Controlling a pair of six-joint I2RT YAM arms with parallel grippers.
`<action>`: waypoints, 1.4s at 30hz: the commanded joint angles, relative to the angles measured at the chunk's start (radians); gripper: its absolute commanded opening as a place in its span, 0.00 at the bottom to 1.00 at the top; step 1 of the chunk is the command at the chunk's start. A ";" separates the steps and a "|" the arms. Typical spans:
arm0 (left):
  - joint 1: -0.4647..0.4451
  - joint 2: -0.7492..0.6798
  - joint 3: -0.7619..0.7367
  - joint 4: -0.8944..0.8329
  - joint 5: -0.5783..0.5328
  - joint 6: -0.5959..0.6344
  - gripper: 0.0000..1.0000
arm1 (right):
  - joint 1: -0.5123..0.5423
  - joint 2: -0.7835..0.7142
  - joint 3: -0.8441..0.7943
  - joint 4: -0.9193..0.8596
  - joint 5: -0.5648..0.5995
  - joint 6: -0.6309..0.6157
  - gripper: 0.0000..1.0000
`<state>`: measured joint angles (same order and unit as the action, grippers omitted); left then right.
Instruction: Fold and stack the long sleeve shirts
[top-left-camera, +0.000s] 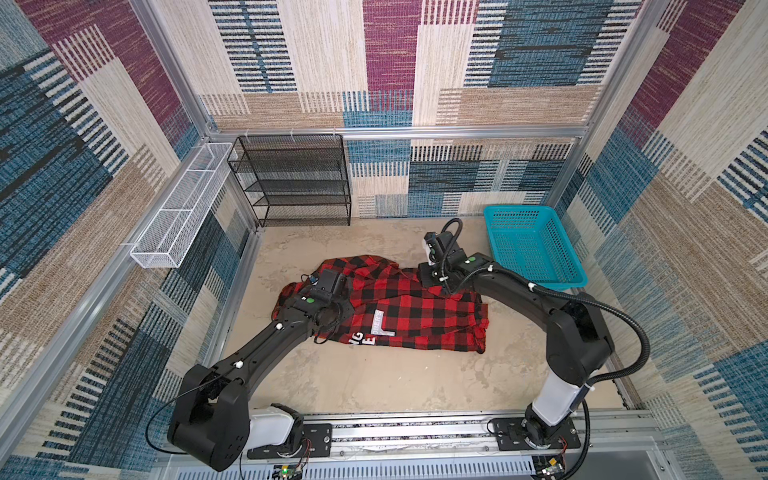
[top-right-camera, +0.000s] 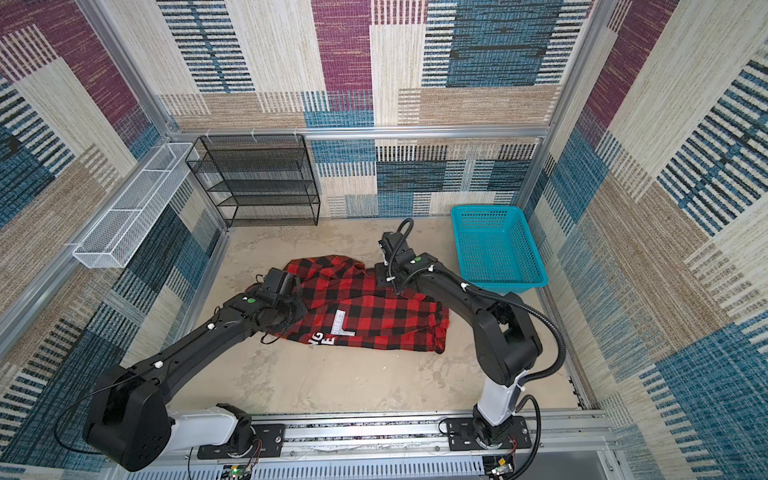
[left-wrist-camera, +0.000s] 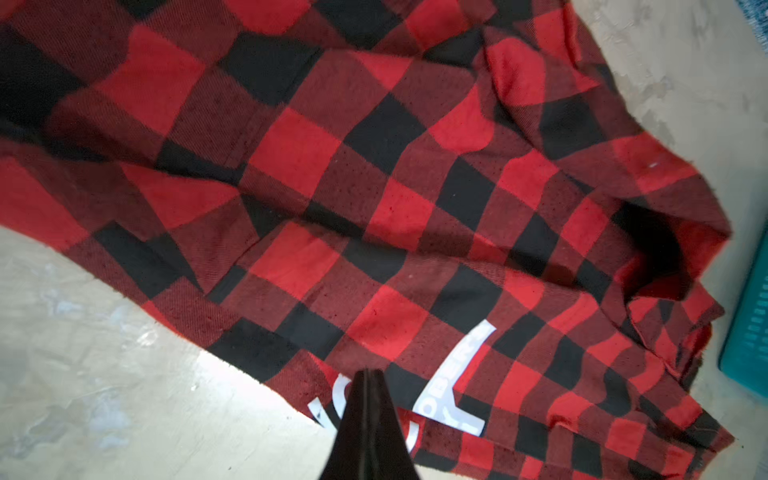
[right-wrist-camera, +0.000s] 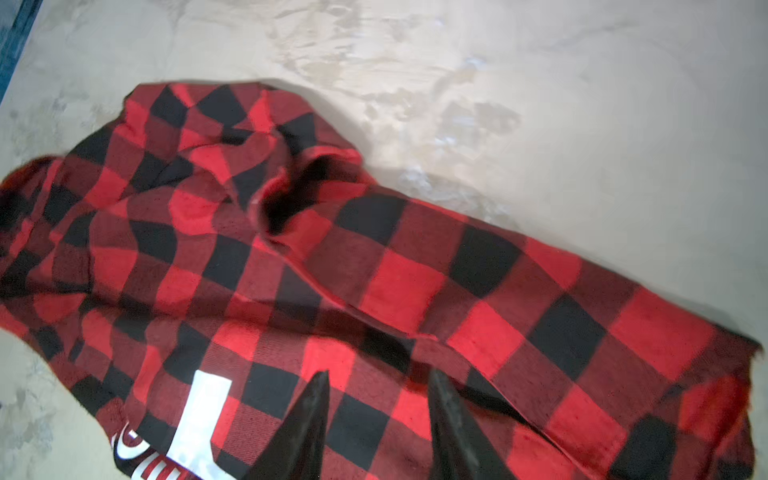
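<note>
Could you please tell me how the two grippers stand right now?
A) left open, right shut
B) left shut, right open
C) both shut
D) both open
B: the left gripper has its fingers pressed together in its wrist view, while the right gripper shows a clear gap between its fingers above the shirt.
</note>
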<state>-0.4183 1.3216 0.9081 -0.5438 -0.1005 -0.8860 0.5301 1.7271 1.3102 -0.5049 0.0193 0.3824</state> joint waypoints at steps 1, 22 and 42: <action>0.004 0.009 0.034 -0.043 -0.027 0.081 0.02 | -0.051 -0.049 -0.097 0.008 -0.034 0.193 0.40; 0.012 0.035 0.037 -0.021 0.001 0.083 0.00 | -0.228 -0.047 -0.360 0.273 -0.134 0.346 0.46; 0.012 0.047 0.040 -0.035 0.010 0.085 0.00 | -0.253 -0.048 -0.441 0.490 -0.206 0.409 0.37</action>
<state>-0.4080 1.3689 0.9459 -0.5583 -0.0967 -0.8127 0.2806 1.6852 0.8677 -0.0864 -0.1658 0.7731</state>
